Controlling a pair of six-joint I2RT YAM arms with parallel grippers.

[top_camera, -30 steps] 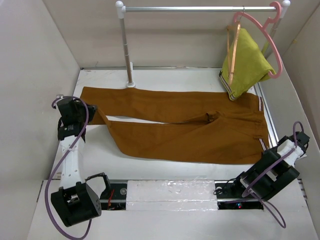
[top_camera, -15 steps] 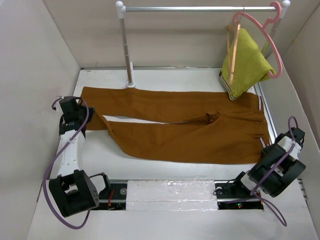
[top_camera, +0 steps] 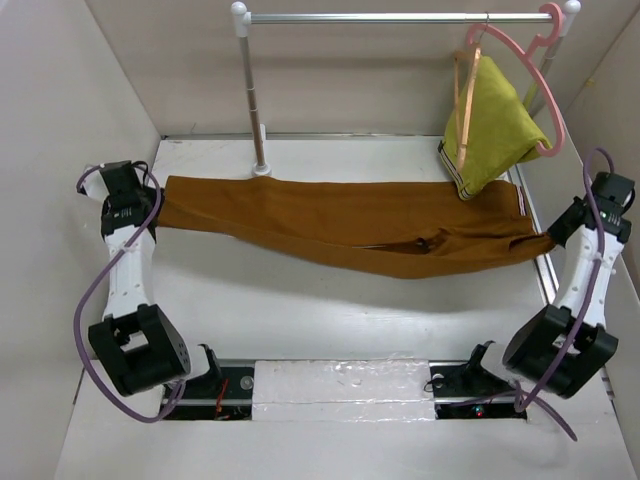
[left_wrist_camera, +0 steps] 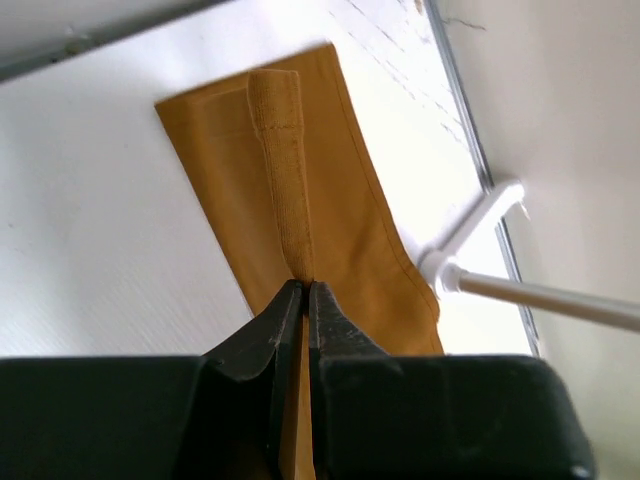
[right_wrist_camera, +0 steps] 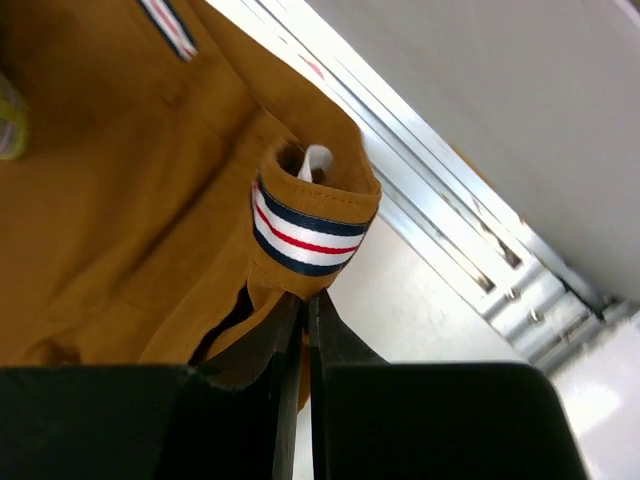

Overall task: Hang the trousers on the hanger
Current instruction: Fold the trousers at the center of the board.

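The rust-brown trousers (top_camera: 340, 225) stretch across the table, folded lengthwise and pulled taut between both arms. My left gripper (top_camera: 150, 215) is shut on the leg hem, which the left wrist view shows as a cloth fold (left_wrist_camera: 285, 170) running out of the closed gripper (left_wrist_camera: 303, 290). At the right, my right gripper (top_camera: 555, 240) is shut on the waist end. In the right wrist view the gripper (right_wrist_camera: 305, 300) pinches the cloth just under the striped inner waistband (right_wrist_camera: 305, 235). The thin wooden hanger (top_camera: 463, 105) hangs on the rail at the back right.
A metal rail (top_camera: 400, 17) on a white post (top_camera: 252, 100) spans the back. A pink plastic hanger (top_camera: 543, 95) and a yellow-green garment (top_camera: 495, 125) hang at its right end. Walls stand close to both arms.
The right gripper has shut on the waist. The right arm has swung back and up, carrying the near leg over the far one, so the trousers now lie folded and stretched.
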